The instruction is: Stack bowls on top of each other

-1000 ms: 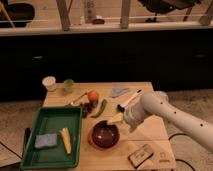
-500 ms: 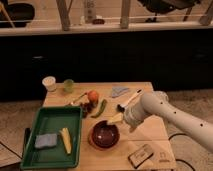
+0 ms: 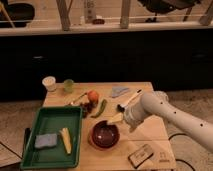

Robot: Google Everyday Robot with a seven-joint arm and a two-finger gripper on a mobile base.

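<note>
The glossy dark maroon bowl (image 3: 105,133) sits inside the slightly wider orange-red bowl (image 3: 94,145), whose rim shows around it, near the front middle of the wooden table (image 3: 150,135). My gripper (image 3: 114,119) hangs from the white arm coming in from the right and is just above the maroon bowl's far right rim.
A green tray (image 3: 50,125) at the front left holds a blue sponge (image 3: 45,140) and a yellow item (image 3: 65,139). A white cup (image 3: 49,83) and a green cup (image 3: 68,85) stand at the back left. Fruit and a green pepper (image 3: 100,107) lie mid-table. A brush (image 3: 129,100) and a small flat box (image 3: 140,154) lie right.
</note>
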